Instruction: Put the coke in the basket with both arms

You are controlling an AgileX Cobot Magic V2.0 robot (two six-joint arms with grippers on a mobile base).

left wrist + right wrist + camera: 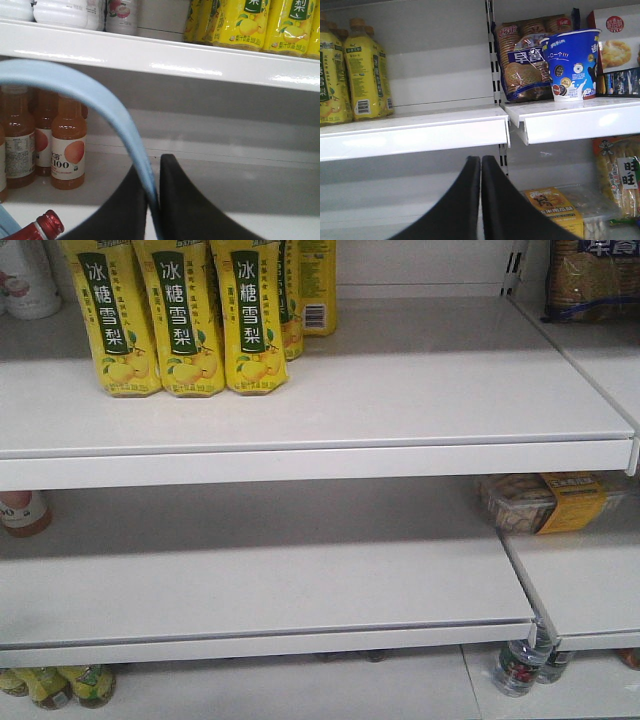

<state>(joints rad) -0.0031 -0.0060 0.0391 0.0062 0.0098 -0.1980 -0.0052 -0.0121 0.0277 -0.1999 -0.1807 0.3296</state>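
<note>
Ahead of both arms, the front-facing view shows only white shelves [330, 390]: yellow pear-drink bottles [190, 320] up top, a packaged snack [545, 502] on the right middle shelf. No coke and no gripper appear here, so the target has to be found elsewhere before any reach.

Between the fingers of the left gripper [152, 200], in the left wrist view, runs the light blue hoop handle [90, 95] of the basket; the black fingers [190, 200] are pinched on it. Left of the gripper stand orange juice bottles [67, 145], and at its lower left a red bottle cap [50, 225] pokes up. Holding the handle level seems wise, so the basket hangs steady.

Straight above the right gripper [481, 200], in the right wrist view, is a shelf edge; its fingers are pressed together on nothing. Biscuit packs [525, 60] and a blue cup [572, 62] sit up and to its right. The coke is not visible in this view, so I judge this arm should search first, then spread its fingers before approaching.
</note>
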